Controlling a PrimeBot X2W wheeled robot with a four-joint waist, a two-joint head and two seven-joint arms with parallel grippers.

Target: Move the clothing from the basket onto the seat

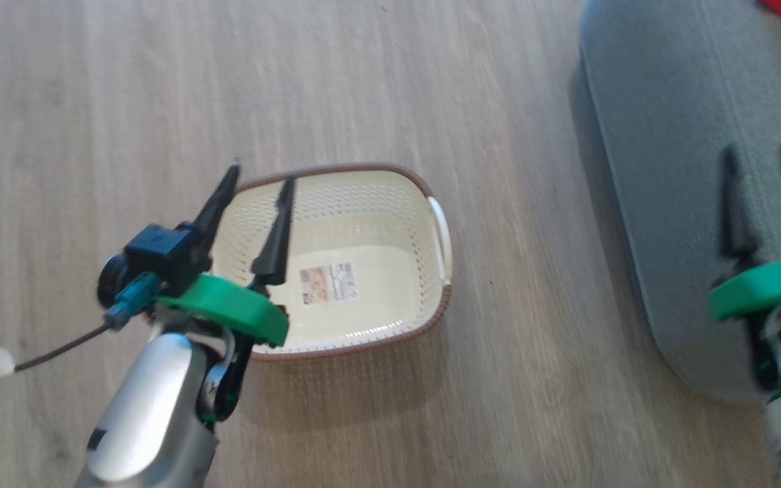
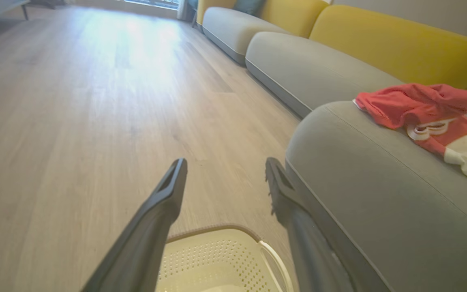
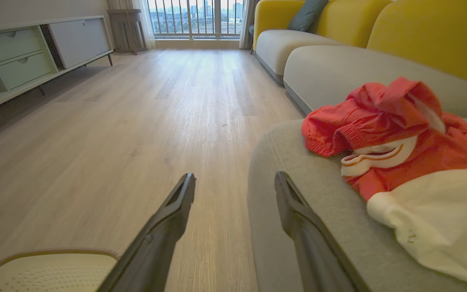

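Right gripper [image 3: 234,178] hovers spread near crumpled red-and-white clothing [image 3: 395,150] on seat [image 3: 318,194].

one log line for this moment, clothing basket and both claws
clothing: on seat | basket: empty | left claw: open, over basket | right claw: open, over seat edge | task: looks done

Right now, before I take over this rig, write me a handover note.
Left gripper: open, empty, over the left side of the basket.
Right gripper: open, empty, over the seat.
Basket: on the wood floor beside the seat, empty but for a label.
Clothing: lying on the seat, clear of both grippers.
Done: clothing is out of the basket, on the seat.
Left: apparently nothing to move; perhaps draw the arms back.
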